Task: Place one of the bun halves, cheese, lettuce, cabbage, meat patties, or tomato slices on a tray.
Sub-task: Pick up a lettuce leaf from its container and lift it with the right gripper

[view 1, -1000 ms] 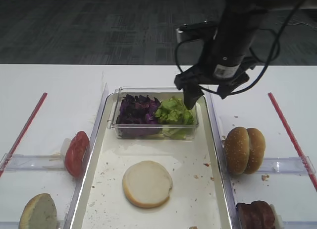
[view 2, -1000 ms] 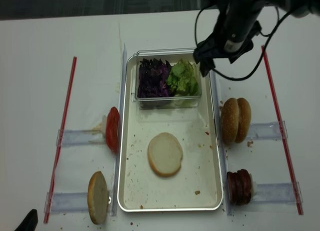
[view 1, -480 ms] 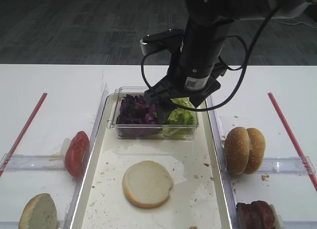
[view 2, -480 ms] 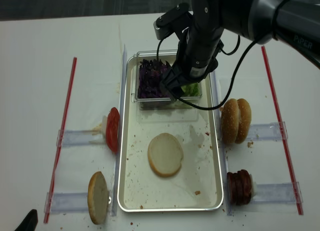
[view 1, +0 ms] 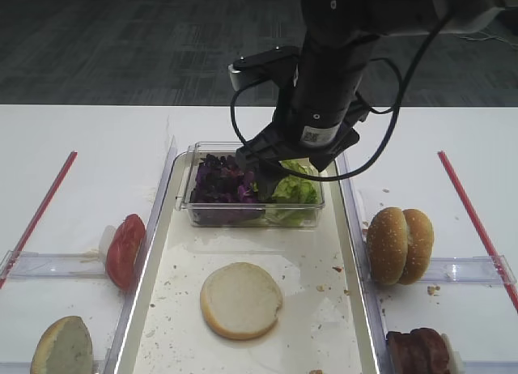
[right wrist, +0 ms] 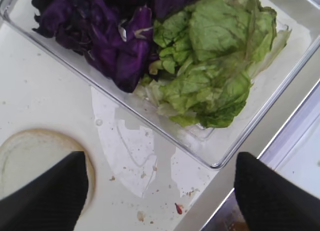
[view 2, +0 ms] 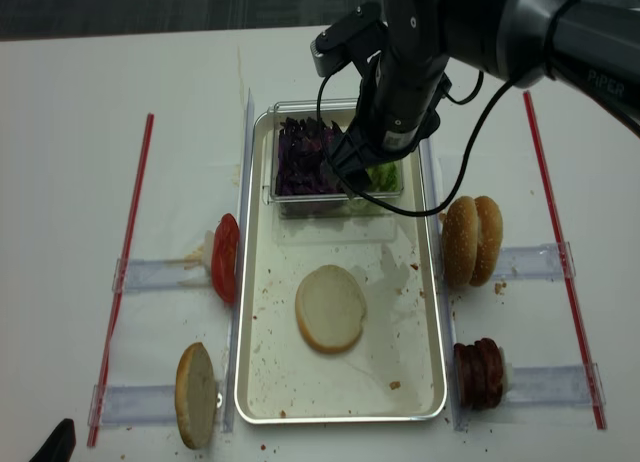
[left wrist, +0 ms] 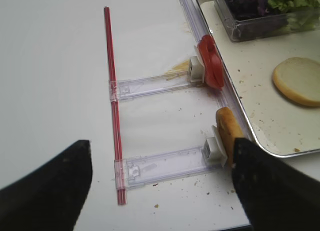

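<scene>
A pale cut-face-up bun half point(view 1: 241, 299) lies on the cream tray point(view 1: 316, 252). At the tray's far end a clear tub holds purple cabbage point(view 1: 222, 180) and green lettuce point(right wrist: 215, 66). My right gripper point(view 1: 269, 180) hangs open and empty just above the tub, near where the two meet. Tomato slices point(view 1: 125, 250) and another bun half point(view 1: 63, 346) stand on edge left of the tray. Two bun halves point(view 1: 399, 244) and meat patties point(view 1: 417, 350) stand to its right. My left gripper point(left wrist: 160, 191) is open and empty over the table to the left. Cheese is out of view.
The clear tub point(view 1: 243, 214) sits inside the tray's far end. Clear plastic holders point(left wrist: 155, 86) carry the upright food on both sides. Red strips point(view 1: 44, 204) run along the table's outer left and right. Crumbs and a wet patch point(right wrist: 130, 156) mark the tray.
The right arm swung left from the tub's right rear corner to over the tub's middle, then nearly stopped. The food has not moved.
</scene>
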Available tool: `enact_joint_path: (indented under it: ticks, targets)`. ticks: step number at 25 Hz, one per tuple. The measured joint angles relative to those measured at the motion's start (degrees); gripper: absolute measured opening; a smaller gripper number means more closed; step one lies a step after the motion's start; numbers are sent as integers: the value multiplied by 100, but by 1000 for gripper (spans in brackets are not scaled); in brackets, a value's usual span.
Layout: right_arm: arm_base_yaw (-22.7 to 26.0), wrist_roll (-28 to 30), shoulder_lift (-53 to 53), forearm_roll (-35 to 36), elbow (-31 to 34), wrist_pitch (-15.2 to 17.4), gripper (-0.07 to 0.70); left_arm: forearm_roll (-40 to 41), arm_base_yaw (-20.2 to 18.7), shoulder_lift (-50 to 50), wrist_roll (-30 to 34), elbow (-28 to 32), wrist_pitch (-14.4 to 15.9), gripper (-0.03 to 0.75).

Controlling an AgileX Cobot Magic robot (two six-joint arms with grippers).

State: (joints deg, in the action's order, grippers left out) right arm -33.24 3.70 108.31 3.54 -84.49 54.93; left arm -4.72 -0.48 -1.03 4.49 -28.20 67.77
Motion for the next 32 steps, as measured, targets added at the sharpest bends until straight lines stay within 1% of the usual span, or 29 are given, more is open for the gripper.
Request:
enact_joint_path:
  ticks: [4,8,12,25,32]
  targets:
    - [0,-36,127,-67,-25,-206,617,0,0,0,0,0,0,562]
    - [89,-69,410,-67,-297,-209,563,0,0,0,0,0,0,562]
    - [178,-69,667,-78,-609,-207,544,0,0,0,0,0,0,562]
    - [235,-104,1542,-23,-1285,-123,541,0,0,0,0,0,0,562]
    - [235,-222,1763,-83,-1377,-133,540,0,0,0,0,0,0,562]
